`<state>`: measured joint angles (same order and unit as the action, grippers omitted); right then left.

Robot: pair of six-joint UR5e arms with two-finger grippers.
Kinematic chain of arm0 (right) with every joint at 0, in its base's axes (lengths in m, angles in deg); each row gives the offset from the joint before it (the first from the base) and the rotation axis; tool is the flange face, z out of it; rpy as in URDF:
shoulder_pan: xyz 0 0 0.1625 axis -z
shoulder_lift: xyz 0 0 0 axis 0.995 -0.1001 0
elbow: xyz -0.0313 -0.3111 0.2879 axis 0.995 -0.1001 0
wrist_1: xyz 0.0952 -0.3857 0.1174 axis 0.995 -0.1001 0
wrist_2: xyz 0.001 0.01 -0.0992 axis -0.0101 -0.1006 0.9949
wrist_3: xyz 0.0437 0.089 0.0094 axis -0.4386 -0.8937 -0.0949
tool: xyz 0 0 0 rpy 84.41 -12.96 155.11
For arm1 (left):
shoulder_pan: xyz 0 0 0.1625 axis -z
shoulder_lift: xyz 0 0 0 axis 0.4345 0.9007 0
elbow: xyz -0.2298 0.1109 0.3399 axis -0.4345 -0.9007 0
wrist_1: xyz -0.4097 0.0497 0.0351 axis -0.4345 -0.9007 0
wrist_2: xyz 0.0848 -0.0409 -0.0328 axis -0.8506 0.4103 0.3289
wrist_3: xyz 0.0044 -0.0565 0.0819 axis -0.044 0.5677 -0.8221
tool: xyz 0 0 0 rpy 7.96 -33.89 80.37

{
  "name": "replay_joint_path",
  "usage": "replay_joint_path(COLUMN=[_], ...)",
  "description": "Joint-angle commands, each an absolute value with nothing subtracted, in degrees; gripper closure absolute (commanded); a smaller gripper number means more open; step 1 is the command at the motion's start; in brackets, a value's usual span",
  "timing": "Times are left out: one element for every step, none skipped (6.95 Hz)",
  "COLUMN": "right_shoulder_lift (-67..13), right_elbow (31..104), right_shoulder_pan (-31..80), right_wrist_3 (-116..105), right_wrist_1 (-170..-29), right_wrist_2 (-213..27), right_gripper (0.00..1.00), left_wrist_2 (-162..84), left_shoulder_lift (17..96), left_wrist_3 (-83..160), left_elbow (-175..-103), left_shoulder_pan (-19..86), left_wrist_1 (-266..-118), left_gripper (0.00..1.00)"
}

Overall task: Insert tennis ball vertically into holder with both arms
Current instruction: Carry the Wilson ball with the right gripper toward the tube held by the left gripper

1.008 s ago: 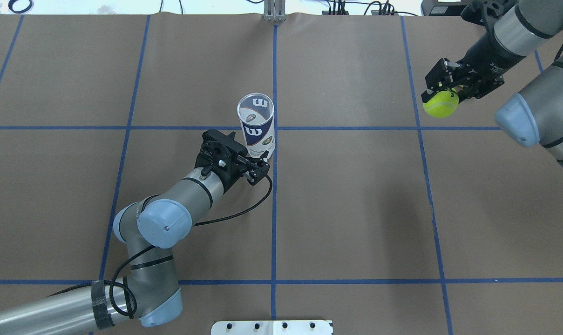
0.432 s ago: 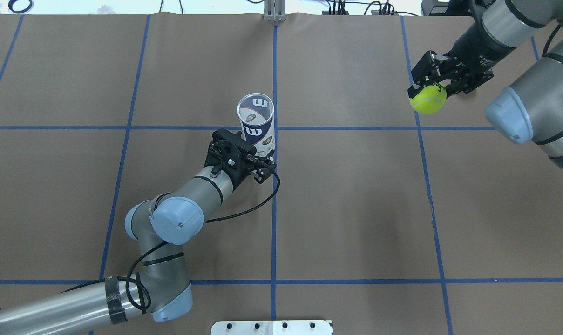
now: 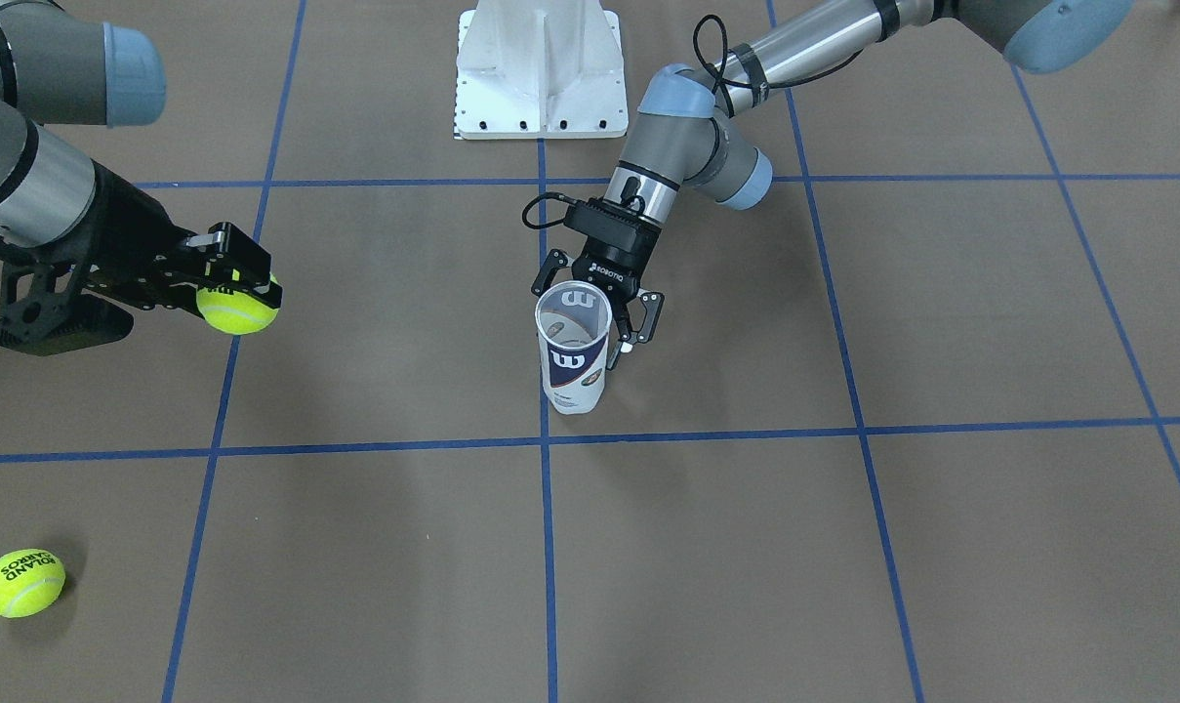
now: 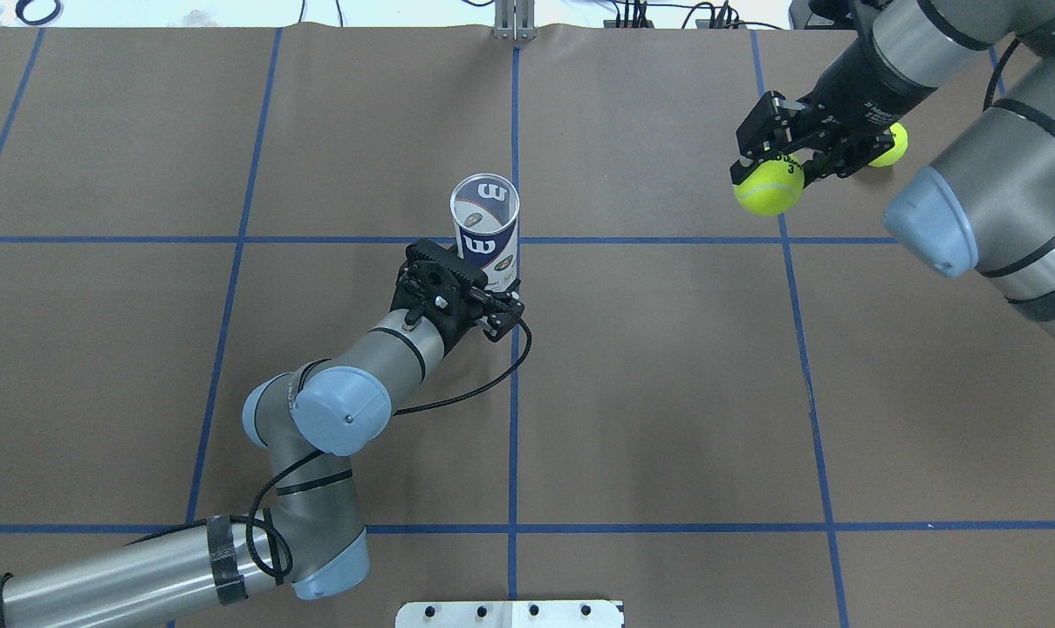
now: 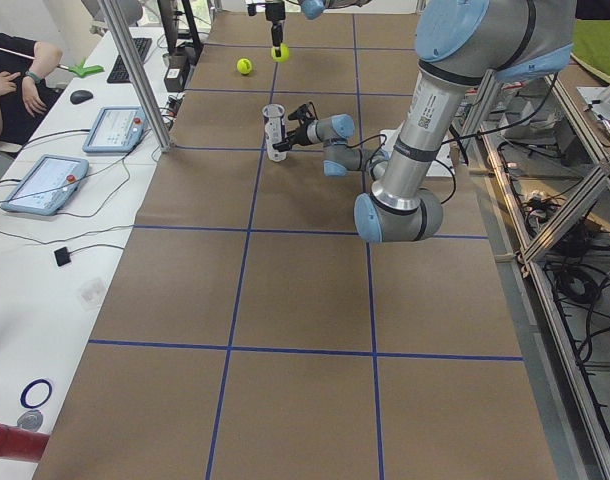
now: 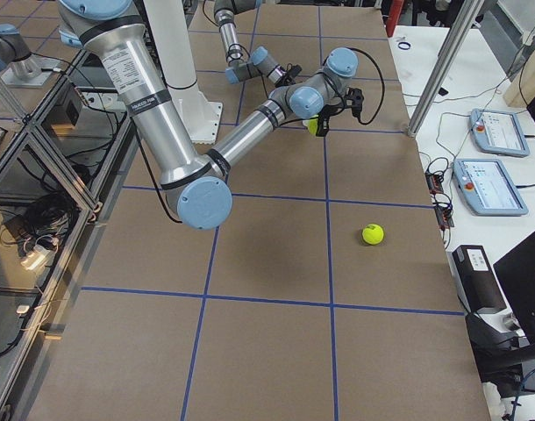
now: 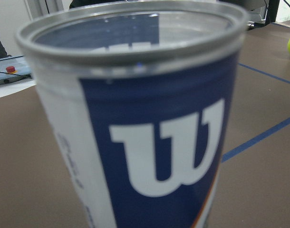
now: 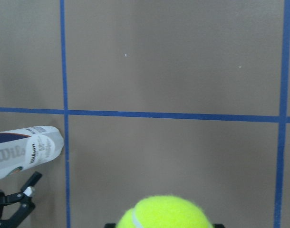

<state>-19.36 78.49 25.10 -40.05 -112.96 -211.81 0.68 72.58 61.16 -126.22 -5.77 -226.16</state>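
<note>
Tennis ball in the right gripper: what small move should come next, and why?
Probably carry the ball sideways toward a spot above the holder. The right gripper holds it well off to one side, while the holder stands upright with its mouth open and looks empty.

- Left arm (image 4: 379, 358) bent at the elbow, reaching low and forward; left gripper (image 3: 590, 317) tilted, fingers spread wide.
- Right arm (image 4: 894, 52) raised; right gripper (image 4: 770, 168) pointing down, clamped on a ball (image 4: 767, 192).
</note>
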Motion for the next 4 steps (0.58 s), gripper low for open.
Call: replay_joint_path(right_shoulder_lift=[-16.97, -15.82, -14.85, -14.50], right_elbow=[78.67, 78.75, 78.75, 78.75], right_shoulder_pan=[26.42, 26.95, 27.21, 27.39], right_wrist_3=[-43.66, -45.85, -47.35, -47.54], right_wrist_1=[-112.96, -112.87, -112.87, -112.87], right_wrist_2=[-211.73, -211.73, -211.73, -211.73], right_gripper=[1.00, 1.00, 1.00, 1.00], left_wrist_2=[0.65, 0.65, 0.65, 0.65], left_shoulder_lift=[73.27, 73.71, 73.72, 74.15], left_wrist_3=[61.17, 61.17, 61.17, 61.17], left_elbow=[-125.24, -124.63, -124.53, -124.01], left_shoulder_pan=[-5.45, -5.36, -5.10, -5.01], left_wrist_1=[-226.22, -226.22, -226.22, -226.13], left_gripper=[0.02, 0.02, 0.02, 0.02])
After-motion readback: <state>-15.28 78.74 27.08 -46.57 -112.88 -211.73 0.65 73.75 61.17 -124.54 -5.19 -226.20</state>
